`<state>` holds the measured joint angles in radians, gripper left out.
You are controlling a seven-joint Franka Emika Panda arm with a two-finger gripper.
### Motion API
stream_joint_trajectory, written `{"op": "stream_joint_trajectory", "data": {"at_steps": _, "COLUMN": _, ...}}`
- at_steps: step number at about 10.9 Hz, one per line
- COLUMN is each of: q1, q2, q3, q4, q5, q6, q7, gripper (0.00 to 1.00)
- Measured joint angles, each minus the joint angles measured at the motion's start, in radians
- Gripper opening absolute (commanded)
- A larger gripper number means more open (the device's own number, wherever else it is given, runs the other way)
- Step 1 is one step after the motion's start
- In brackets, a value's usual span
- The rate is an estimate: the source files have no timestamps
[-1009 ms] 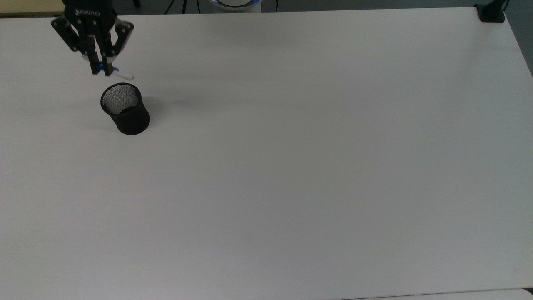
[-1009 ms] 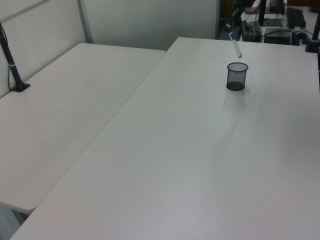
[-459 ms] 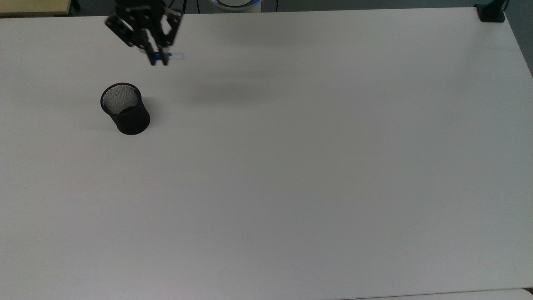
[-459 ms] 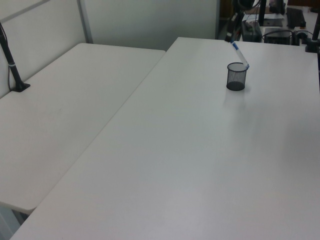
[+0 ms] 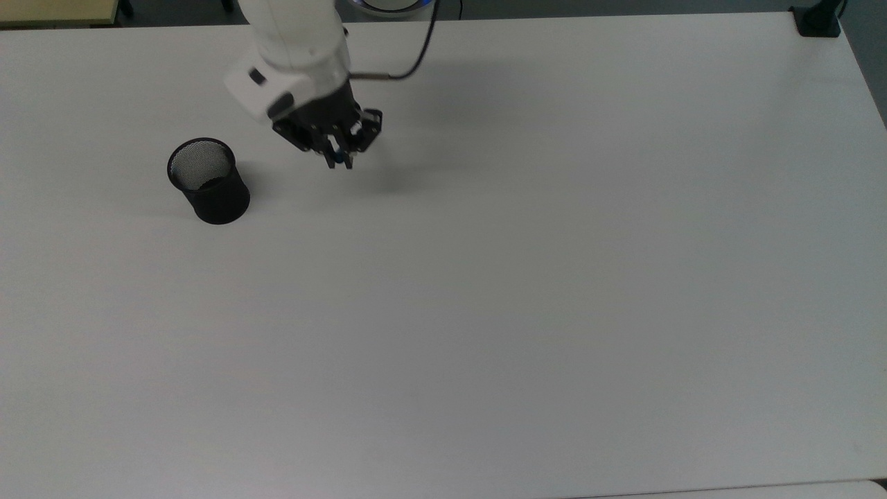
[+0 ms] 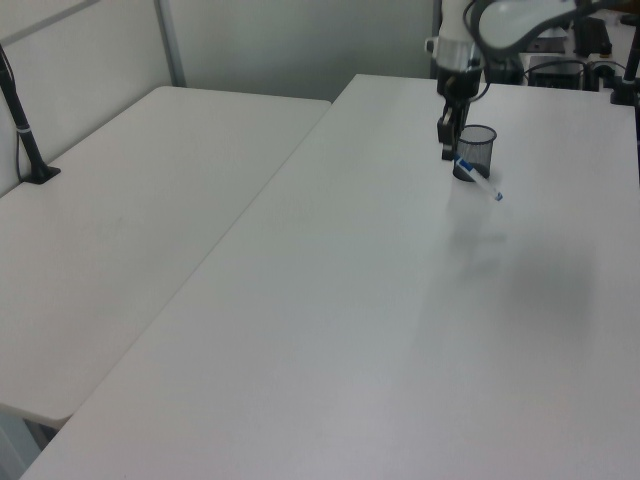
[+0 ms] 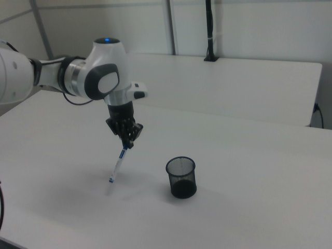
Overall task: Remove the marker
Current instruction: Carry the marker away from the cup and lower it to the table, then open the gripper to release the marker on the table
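We see the marker (image 7: pixel 119 165) in the left middle of the right view, hanging tilted from the gripper (image 7: pixel 126 144), whose fingers are clamped on its blue cap end. The black mesh cup (image 7: pixel 181 177) stands apart, toward the right view's right, on the white table (image 7: pixel 249 197)

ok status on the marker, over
Pincer shut on marker, hanging tilted above the table. Out of the black mesh cup, off to the right view's left. Nothing in the way.

You have a wide white bench (image 5: pixel 527 291). One black mesh cup (image 5: pixel 208 181) stands upright toward the top view's far left.
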<state>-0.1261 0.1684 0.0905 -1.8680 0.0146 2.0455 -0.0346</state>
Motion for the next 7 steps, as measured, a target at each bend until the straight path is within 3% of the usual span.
{"op": "stream_joint_trajectory", "data": {"at_steps": 3, "q1": 0.039, "q2": 0.091, "q3": 0.002, "q4": -0.001, "q5": -0.039, "q6": 0.059, "q7": 0.071, "gripper": 0.03}}
{"op": "stream_joint_trajectory", "data": {"at_steps": 4, "q1": 0.041, "q2": 0.114, "q3": 0.002, "q4": -0.002, "q5": -0.049, "q6": 0.095, "q7": 0.097, "gripper": 0.09}}
{"op": "stream_joint_trajectory", "data": {"at_steps": 5, "q1": 0.041, "q2": 0.128, "q3": 0.002, "q4": -0.001, "q5": -0.059, "q6": 0.109, "q7": 0.108, "gripper": 0.28}}
{"op": "stream_joint_trajectory", "data": {"at_steps": 6, "q1": 0.04, "q2": 0.142, "q3": 0.002, "q4": -0.001, "q5": -0.071, "q6": 0.123, "q7": 0.123, "gripper": 0.67}}
{"op": "stream_joint_trajectory", "data": {"at_steps": 7, "q1": 0.04, "q2": 0.148, "q3": 0.002, "q4": -0.001, "q5": -0.074, "q6": 0.131, "q7": 0.132, "gripper": 0.82}}
